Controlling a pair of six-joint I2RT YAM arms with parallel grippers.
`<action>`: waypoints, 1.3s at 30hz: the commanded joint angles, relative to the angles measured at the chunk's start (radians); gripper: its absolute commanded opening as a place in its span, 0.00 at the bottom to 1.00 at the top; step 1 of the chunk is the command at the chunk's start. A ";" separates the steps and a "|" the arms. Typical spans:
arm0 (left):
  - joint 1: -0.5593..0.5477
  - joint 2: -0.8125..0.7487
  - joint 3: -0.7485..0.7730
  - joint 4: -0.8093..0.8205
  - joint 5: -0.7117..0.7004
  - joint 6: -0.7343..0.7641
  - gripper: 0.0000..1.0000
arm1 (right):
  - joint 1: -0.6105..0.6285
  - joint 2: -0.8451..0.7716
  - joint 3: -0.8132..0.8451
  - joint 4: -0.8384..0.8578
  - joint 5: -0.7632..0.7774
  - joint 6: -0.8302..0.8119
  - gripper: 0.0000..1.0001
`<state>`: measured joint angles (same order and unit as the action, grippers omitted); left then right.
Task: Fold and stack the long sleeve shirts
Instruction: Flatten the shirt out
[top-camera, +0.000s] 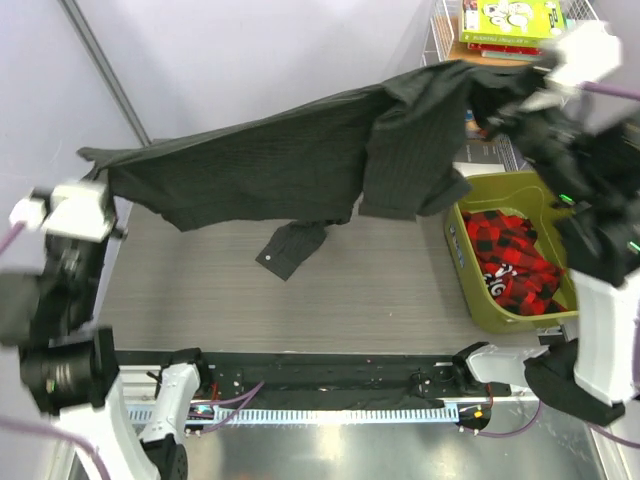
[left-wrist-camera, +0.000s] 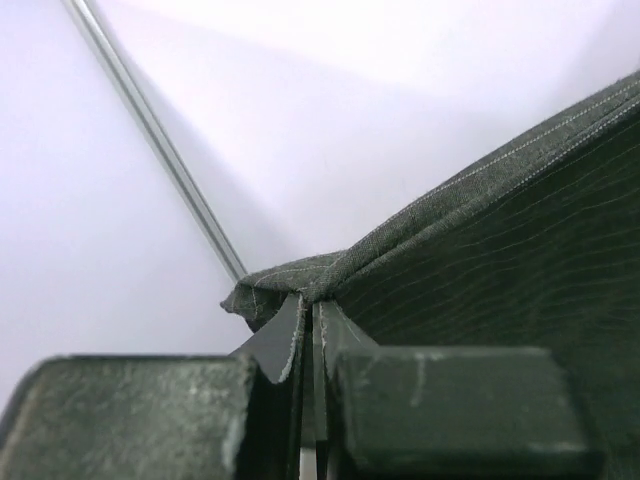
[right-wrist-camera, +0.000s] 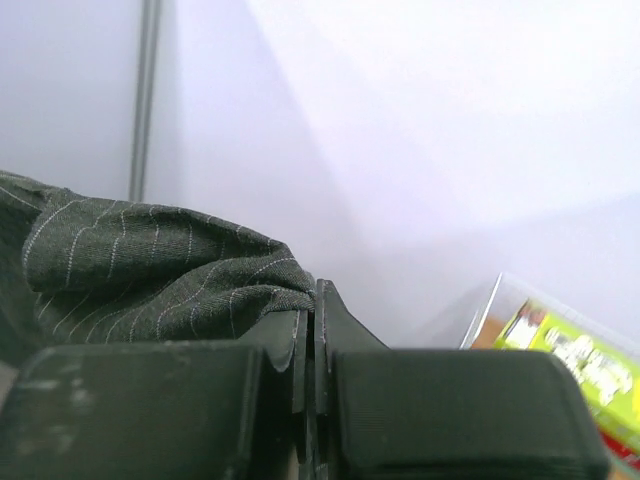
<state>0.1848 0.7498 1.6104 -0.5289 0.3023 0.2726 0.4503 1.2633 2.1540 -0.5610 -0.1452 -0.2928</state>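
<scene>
One long sleeve shirt (top-camera: 290, 155), dark charcoal with fine pale pinstripes, hangs stretched in the air above the table between my two grippers. My left gripper (top-camera: 103, 172) is shut on its left corner; the left wrist view shows the cloth edge (left-wrist-camera: 500, 250) pinched at the closed fingertips of this gripper (left-wrist-camera: 310, 305). My right gripper (top-camera: 497, 100) is shut on the shirt's upper right end, higher than the left. In the right wrist view the bunched cloth (right-wrist-camera: 150, 270) runs into that shut gripper (right-wrist-camera: 315, 300). A buttoned cuff (top-camera: 290, 248) dangles low over the table.
An olive bin (top-camera: 455, 250) at the right holds red-and-black plaid cloth (top-camera: 510, 260). A wire shelf with a green box (top-camera: 512, 20) stands at the back right, close to the right arm. A slanted metal pole (top-camera: 105, 70) runs behind the left side. The grey table (top-camera: 350, 300) lies below.
</scene>
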 joint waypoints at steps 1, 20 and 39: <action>0.007 -0.064 0.063 0.064 -0.121 -0.039 0.00 | -0.012 -0.079 0.185 0.067 0.032 0.056 0.01; 0.007 0.265 -0.234 0.227 -0.149 0.114 0.00 | -0.016 0.180 -0.307 0.375 0.087 -0.198 0.01; 0.018 0.869 -0.176 0.106 -0.115 0.129 0.98 | -0.064 0.698 -0.078 -0.054 0.191 -0.230 1.00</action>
<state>0.2001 1.7706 1.4742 -0.3191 0.1040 0.3798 0.3962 2.2395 2.1880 -0.4931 0.0650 -0.5426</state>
